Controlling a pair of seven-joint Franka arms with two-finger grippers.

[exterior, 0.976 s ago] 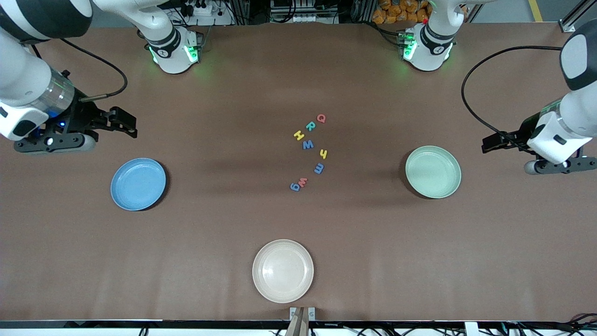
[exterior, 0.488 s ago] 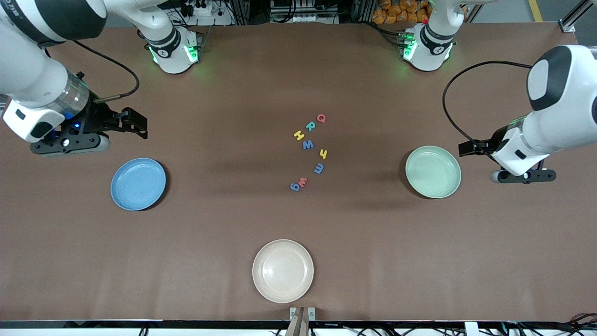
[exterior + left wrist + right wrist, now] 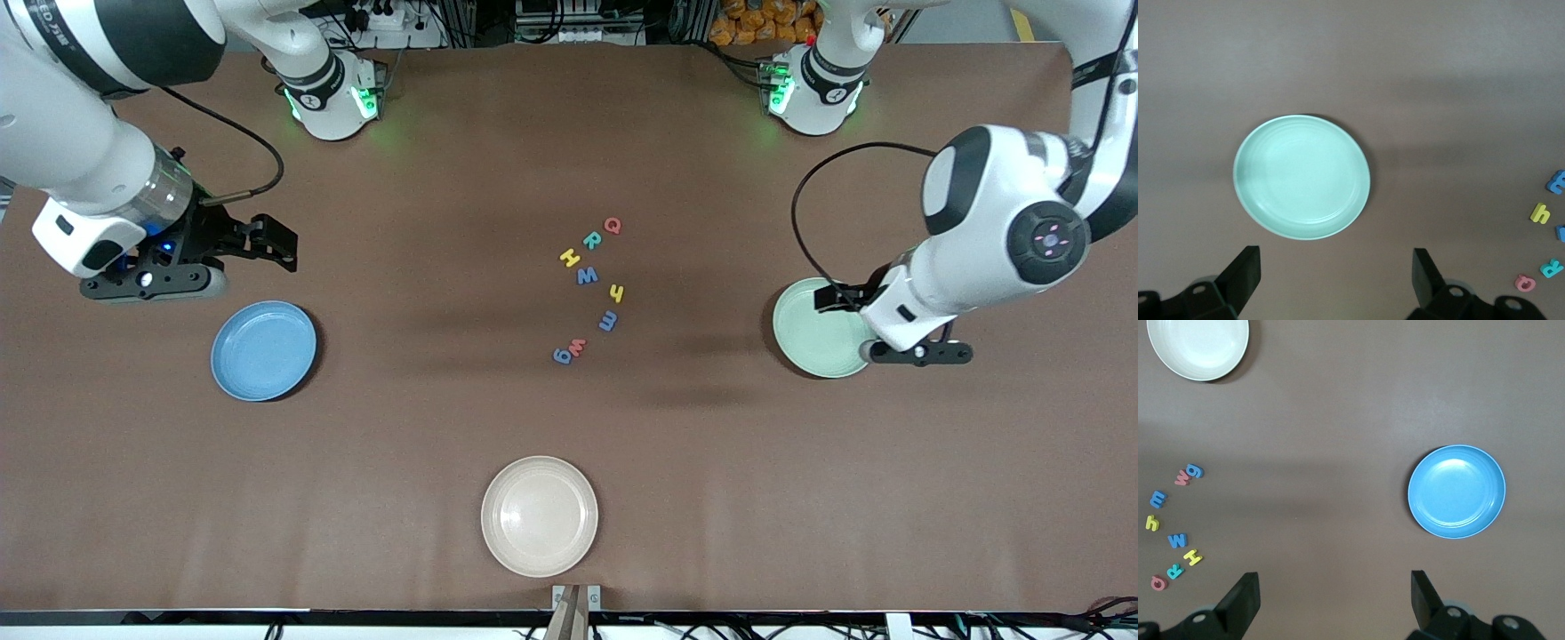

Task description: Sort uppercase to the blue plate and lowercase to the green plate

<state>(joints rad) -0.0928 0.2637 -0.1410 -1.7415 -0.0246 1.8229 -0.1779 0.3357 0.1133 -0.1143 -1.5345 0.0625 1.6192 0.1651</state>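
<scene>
Both jaws open, empty; uppercase (image 3: 588,251), lowercase (image 3: 590,330) close together.

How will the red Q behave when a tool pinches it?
The red Q looks small, flat and foam-like, so probably very light and squashy. It lies flush on the table, so open fingers may slide it rather than catch it. The R close beside it may get nudged.

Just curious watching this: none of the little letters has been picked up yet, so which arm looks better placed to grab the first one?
Probably the left gripper: open, over the green plate, somewhat closer to the letters than the right gripper.
</scene>
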